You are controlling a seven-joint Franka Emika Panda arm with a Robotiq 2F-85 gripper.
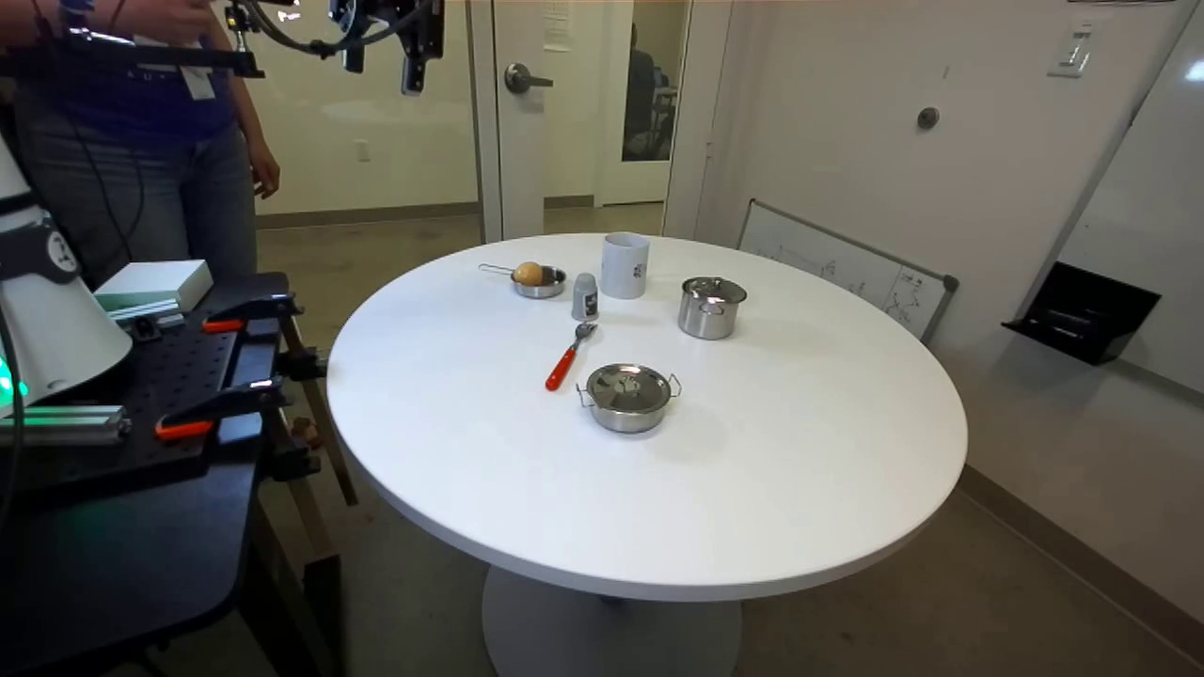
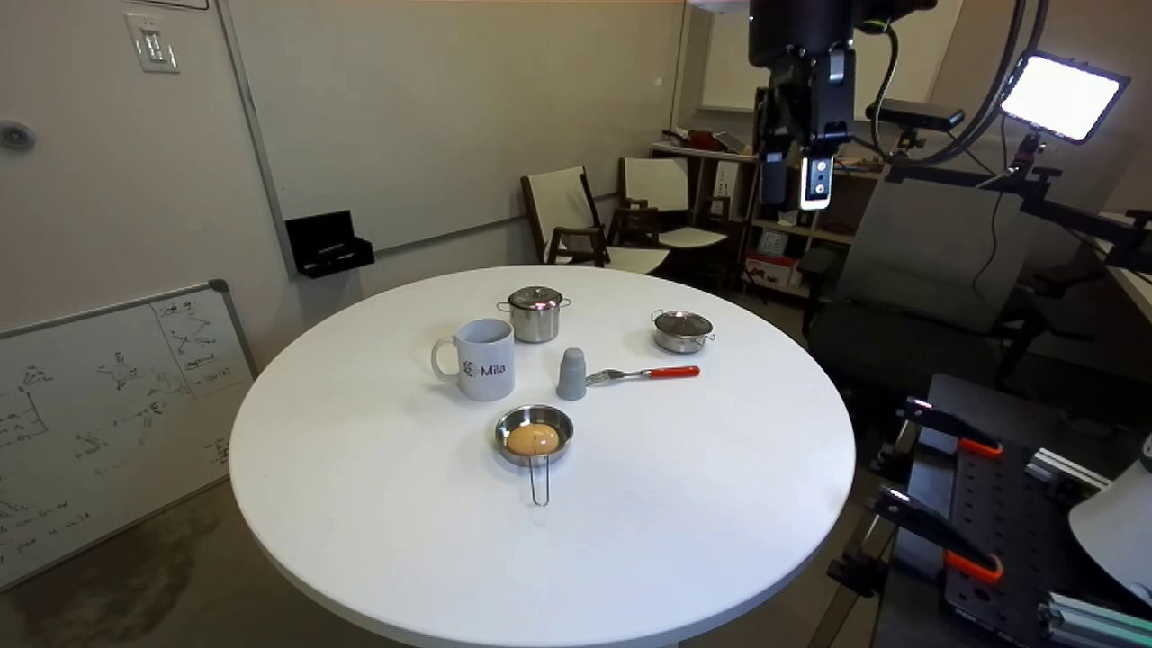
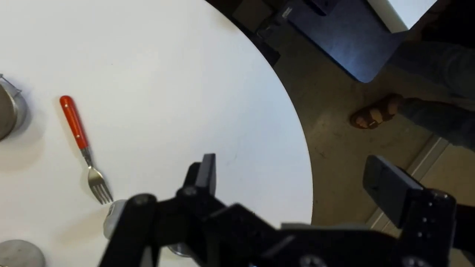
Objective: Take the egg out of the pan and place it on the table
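Note:
The egg (image 1: 529, 274) (image 2: 533, 439) is a tan-yellow oval that sits inside the small shallow steel pan with a wire handle (image 1: 546, 290) (image 2: 535, 415). The pan stands upright on the round white table (image 1: 800, 451) (image 2: 378, 513); the table also shows in the wrist view (image 3: 148, 74). My gripper (image 1: 384, 75) (image 2: 794, 191) is raised high above the table, well apart from the pan. In the wrist view the gripper (image 3: 291, 168) has its fingers wide apart with nothing between them. There the egg is hidden, and only a sliver of metal shows behind the gripper.
A white mug (image 1: 625, 266) (image 2: 486, 358) and a grey shaker (image 1: 585, 298) (image 2: 572, 373) stand near the pan. A red-handled fork (image 1: 564, 365) (image 3: 76, 122), a tall lidded pot (image 1: 711, 308) and a low lidded pot (image 1: 629, 399) are also on the table. A person (image 1: 141, 150) stands behind the robot.

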